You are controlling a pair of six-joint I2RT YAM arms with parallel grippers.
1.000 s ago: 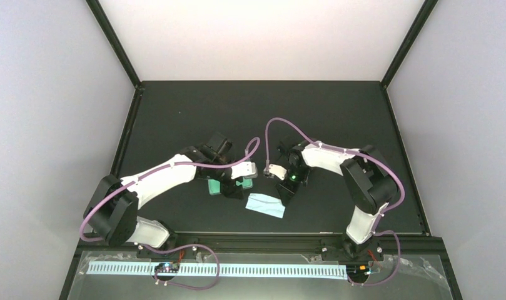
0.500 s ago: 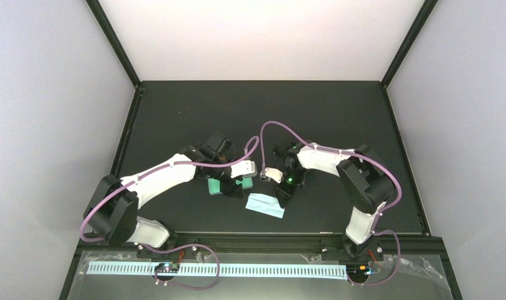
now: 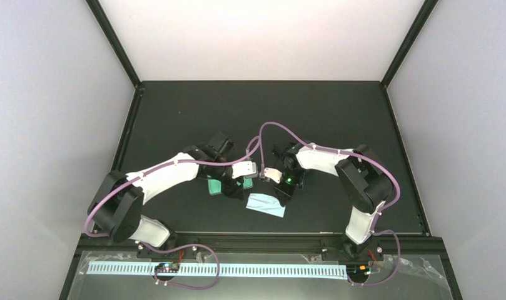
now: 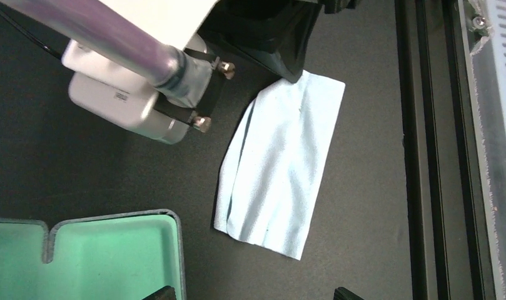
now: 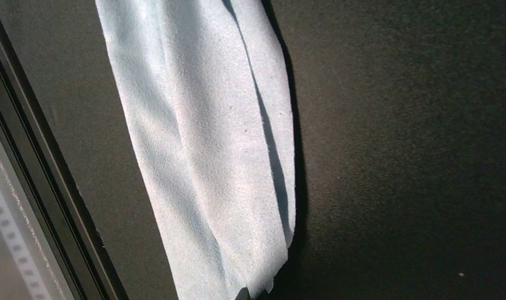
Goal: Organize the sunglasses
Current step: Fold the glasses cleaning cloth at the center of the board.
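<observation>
**Arms crowd the table's centre; sunglasses nowhere in sight**

A black table (image 3: 175,112) sits inside pale walls (image 3: 50,94), with both arms bent inward until their wrists almost meet at its middle. From overhead they cover much of what lies beneath them, and the sunglasses cannot be made out in any of the three views.

An open case with a mint-green lining (image 4: 112,256) shows under the left wrist, cut off by the left and bottom edges of that wrist's view, so its contents cannot be judged. Only the two dark tips of the left gripper (image 4: 255,294) peep in along the bottom edge. They stand wide apart, one at the case's right wall, with only bare table between them.

Just right of the case lies a light blue cloth (image 4: 281,169), creased lengthwise and flat on the table, close to the black rail (image 4: 419,156) at the near edge.

The right gripper (image 4: 293,72) points down at the cloth's far corner, its tip touching or just above the fabric. Its own camera shows almost nothing of its fingers, only cloth and table. The jaws are clenched together, but whether a pinch of cloth sits between them cannot be told. The right arm's white wrist camera (image 4: 122,103) and purple cable (image 4: 106,31) block the upper left of the left wrist's view.
</observation>
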